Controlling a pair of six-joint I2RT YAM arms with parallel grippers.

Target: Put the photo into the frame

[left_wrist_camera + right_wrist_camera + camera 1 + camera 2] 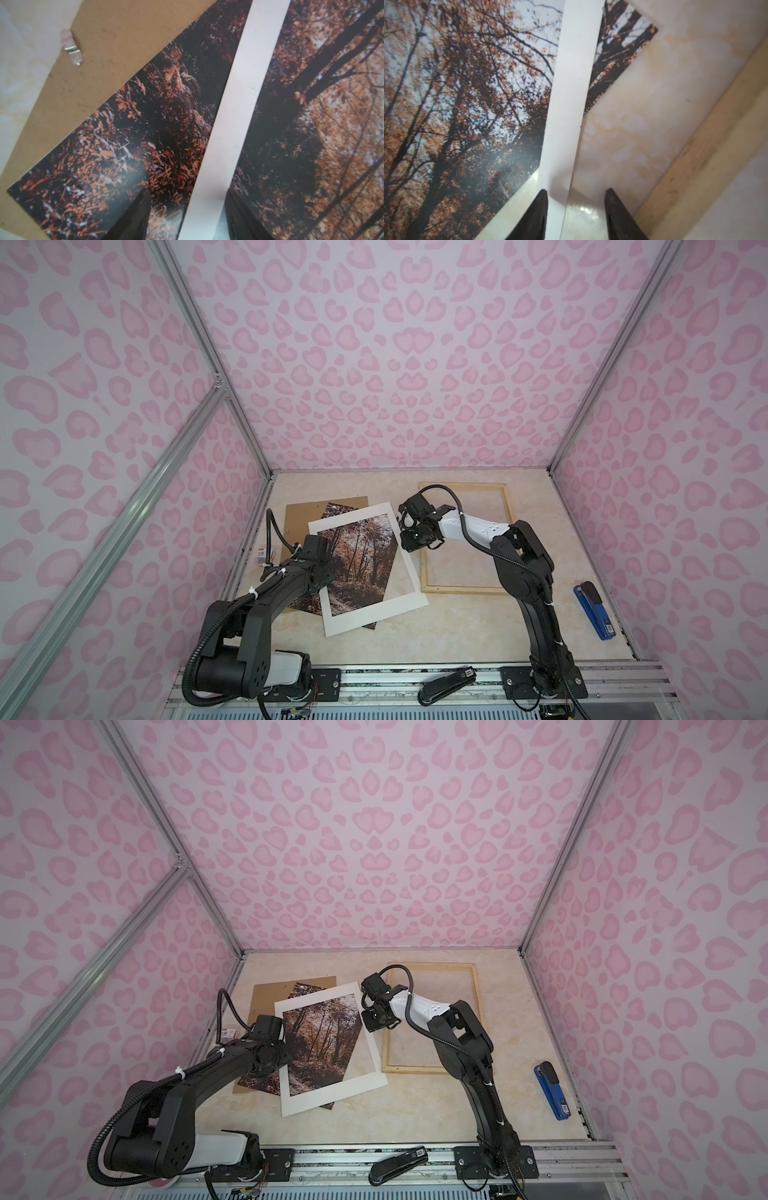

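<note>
The photo [357,556] of autumn trees lies face up on the table, turned at an angle. A white mat [374,610] lies over it. The pale wood frame [461,588] lies empty at the back right, and the mat's near right corner overlaps its corner. My left gripper [187,209] is open just above the photo [145,135], its fingers either side of a mat strip [234,104]. My right gripper [577,199] is open at the mat's far right edge [571,83]. One of its fingers is over the strip, the other over bare table beside a frame rail [706,155].
A brown backing board [307,510] with a metal clip [72,49] lies under the photo at the left. A blue stapler [592,612] lies at the right by the wall. A black stapler [446,689] rests on the front rail. Pink patterned walls close three sides.
</note>
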